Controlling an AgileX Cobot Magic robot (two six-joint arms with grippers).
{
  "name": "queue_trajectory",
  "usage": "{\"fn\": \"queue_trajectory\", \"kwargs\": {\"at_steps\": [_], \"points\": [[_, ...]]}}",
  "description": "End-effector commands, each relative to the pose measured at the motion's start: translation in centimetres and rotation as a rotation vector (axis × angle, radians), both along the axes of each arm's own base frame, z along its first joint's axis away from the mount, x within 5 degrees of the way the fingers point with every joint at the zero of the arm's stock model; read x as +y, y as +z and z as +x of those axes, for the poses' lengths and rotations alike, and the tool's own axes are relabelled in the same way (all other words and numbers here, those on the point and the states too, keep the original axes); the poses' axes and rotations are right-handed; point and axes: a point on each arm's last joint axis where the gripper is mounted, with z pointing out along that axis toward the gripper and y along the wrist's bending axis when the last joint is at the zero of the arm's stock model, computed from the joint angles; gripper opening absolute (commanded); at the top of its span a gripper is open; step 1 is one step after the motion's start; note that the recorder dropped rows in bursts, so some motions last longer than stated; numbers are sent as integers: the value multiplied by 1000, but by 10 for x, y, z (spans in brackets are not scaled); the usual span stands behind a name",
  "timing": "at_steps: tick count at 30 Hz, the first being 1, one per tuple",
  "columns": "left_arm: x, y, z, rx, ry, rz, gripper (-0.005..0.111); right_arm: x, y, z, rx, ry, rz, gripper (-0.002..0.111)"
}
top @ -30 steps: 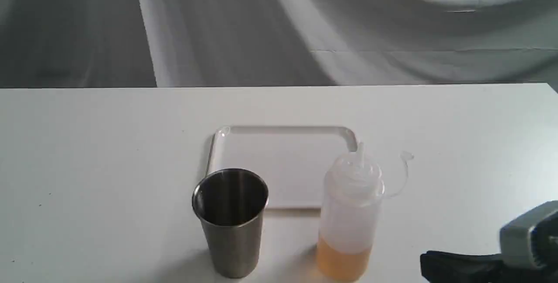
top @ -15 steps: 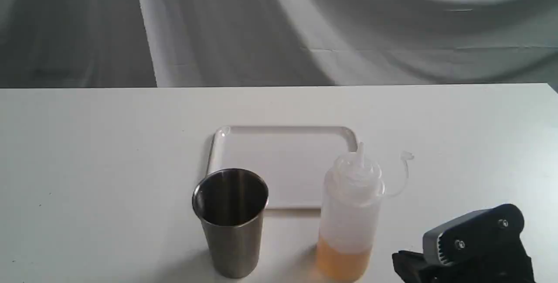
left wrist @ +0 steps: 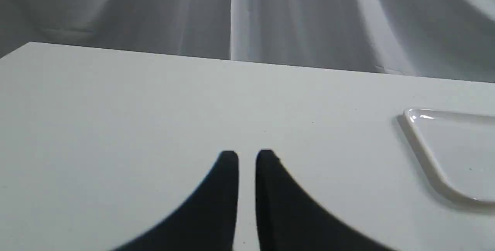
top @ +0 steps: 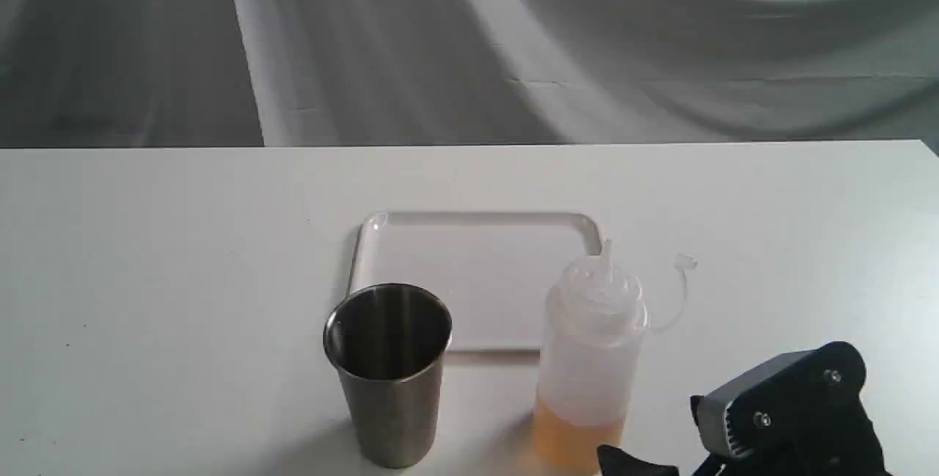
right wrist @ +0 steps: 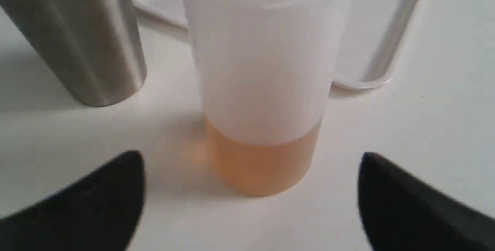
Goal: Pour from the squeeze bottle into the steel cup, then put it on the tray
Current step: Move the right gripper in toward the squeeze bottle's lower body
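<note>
Brushed steel cup [top: 387, 370] upright on the white table [top: 147, 241], just in front of the tray [top: 477, 221], which carries nothing.

Exterior view: squeeze bottle [top: 590, 366] upright to the cup's right, near the tray's front right corner, with amber liquid low in the body and the cap off, hanging on its loop. Right gripper [top: 649, 428] was at the right edge a second ago. It has since come in low, and its dark lower finger now sits just beside the bottle's base. Cup, bottle and tray unmoved.

Left wrist view: left gripper [left wrist: 246, 158] has its fingers pressed nearly together, a thin slit between them, gripping nothing, over bare table. Tray corner [left wrist: 421, 142] off to one side.

Right wrist view: right gripper [right wrist: 249, 158] spread wide, one fingertip either side of the bottle [right wrist: 263, 69], neither touching it. Cup [right wrist: 77, 38] close beside the bottle.

Judgement: approach nearly complete. Grasp not yet made, and nothing poured so far as can be seen
</note>
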Motion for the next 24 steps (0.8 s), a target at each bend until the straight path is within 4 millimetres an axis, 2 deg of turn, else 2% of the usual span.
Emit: {"fn": "queue_trajectory", "kwargs": {"at_steps": [1, 9, 20, 24], "points": [[0, -2, 0, 8, -5, -7, 8, 0, 0, 0, -16, 11, -2, 87], [0, -2, 0, 8, -5, -7, 8, 0, 5, 3, -80, -11, 30, 89], [0, -2, 0, 8, -5, -7, 8, 2, -11, 6, -34, -8, -10, 89], [0, -2, 0, 8, -5, -7, 8, 3, -15, 10, -68, -16, -13, 89]]}}
